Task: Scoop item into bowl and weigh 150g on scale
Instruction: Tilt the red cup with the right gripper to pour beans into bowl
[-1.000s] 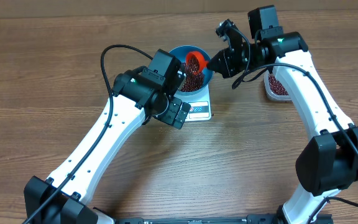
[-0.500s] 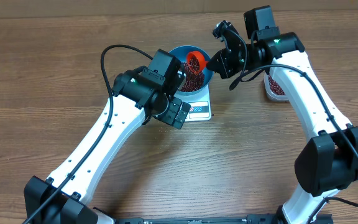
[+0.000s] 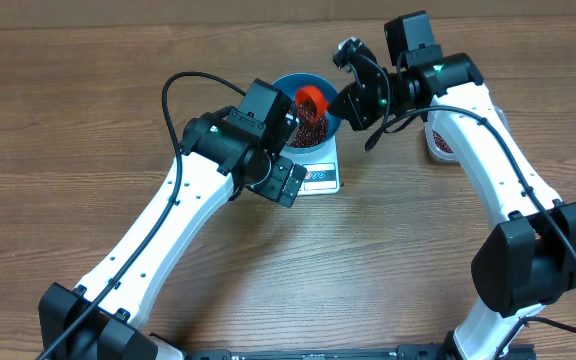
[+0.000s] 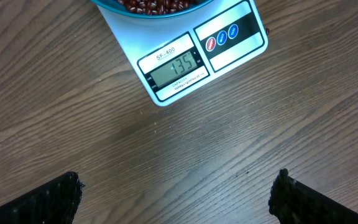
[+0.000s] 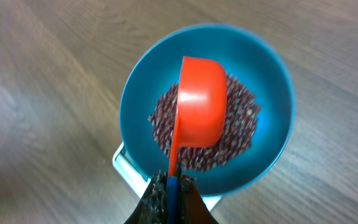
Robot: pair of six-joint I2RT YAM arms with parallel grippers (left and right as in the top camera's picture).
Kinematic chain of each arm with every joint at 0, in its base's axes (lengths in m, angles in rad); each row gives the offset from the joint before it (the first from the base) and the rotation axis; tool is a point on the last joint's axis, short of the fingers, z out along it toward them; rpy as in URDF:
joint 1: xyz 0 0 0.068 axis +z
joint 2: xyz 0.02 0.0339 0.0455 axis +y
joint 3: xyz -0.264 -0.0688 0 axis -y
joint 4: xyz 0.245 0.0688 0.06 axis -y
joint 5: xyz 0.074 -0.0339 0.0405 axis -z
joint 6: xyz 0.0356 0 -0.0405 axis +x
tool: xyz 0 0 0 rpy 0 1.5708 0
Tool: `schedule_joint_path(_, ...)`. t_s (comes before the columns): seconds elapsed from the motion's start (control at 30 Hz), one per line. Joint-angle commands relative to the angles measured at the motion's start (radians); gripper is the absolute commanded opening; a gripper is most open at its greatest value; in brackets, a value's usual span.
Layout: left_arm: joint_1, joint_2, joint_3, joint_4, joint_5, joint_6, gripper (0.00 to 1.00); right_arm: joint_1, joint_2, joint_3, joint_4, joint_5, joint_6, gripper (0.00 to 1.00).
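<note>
Tipping the scoop [image 5: 199, 102] fully over above the bowl [image 5: 135, 93].
The right gripper [image 5: 173, 186], clamped on the handle, is holding it tipped over. The beans [image 5: 241, 118] sit in the bowl on the scale [image 4: 185, 65], which shows 135, so likely one more small scoop. The left gripper [image 4: 176, 196] hangs near, jaws apart.

A brown wood-grain table [image 3: 68, 120] fills the view under soft, even light.

Wood-grain table [image 3: 388, 260] carries a white kitchen scale [image 4: 185, 65]; well to its right, a mostly hidden tub [image 3: 438, 147] apparently rests there too.
</note>
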Motion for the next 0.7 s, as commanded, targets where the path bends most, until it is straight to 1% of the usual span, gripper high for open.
schedule_joint_path(0.0,-0.002,-0.011,0.009,-0.002,-0.003,0.015,1.00,0.004,-0.001,0.026,-0.006,-0.033,-0.008,0.04)
schedule_joint_path(0.03,-0.002,-0.011,0.009,-0.002,-0.003,0.016,1.00,0.009,-0.001,0.026,-0.019,-0.056,-0.062,0.04)
schedule_joint_path(0.07,-0.002,-0.011,0.009,-0.002,-0.003,0.015,1.00,0.012,-0.001,0.026,-0.023,-0.056,-0.083,0.04)
schedule_joint_path(0.1,-0.002,-0.011,0.009,-0.002,-0.003,0.015,1.00,0.015,-0.001,0.026,-0.017,-0.044,-0.078,0.04)
schedule_joint_path(0.23,-0.002,-0.011,0.009,-0.002,-0.003,0.015,1.00,0.015,-0.001,0.026,0.014,-0.025,0.019,0.04)
schedule_joint_path(0.67,-0.002,-0.011,0.009,-0.002,-0.003,0.015,1.00,0.015,-0.001,0.026,-0.012,-0.024,0.010,0.04)
